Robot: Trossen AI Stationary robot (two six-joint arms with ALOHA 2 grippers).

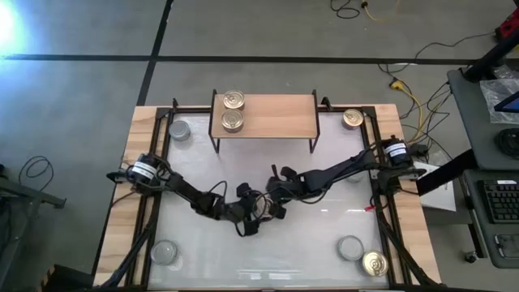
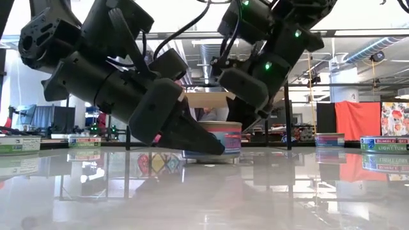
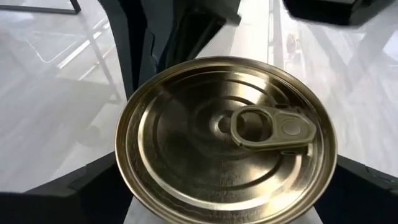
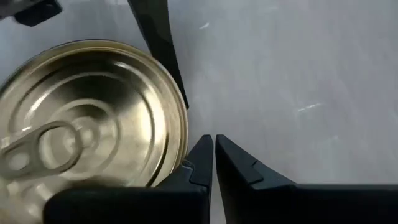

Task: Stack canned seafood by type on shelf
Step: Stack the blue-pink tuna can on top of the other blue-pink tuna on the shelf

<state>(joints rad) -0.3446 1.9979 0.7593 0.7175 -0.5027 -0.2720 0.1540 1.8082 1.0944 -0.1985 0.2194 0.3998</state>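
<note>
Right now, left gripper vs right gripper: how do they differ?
The left gripper is spread wide with a finger on either side of the gold-lidded tin at mid-table; the right gripper is shut and holds nothing. The tin sits between the left gripper's fingers, whereas it lies beside the right gripper, outside its closed fingertips. The frames don't show whether the left is pressing the tin yet. Both are low over the white table, meeting at the same tin.

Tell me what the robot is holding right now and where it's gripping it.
The left gripper straddles a gold-lidded tin standing on the table, fingers at its sides; whether they press it cannot be told. The right gripper is shut, holding nothing, beside that tin.
</note>
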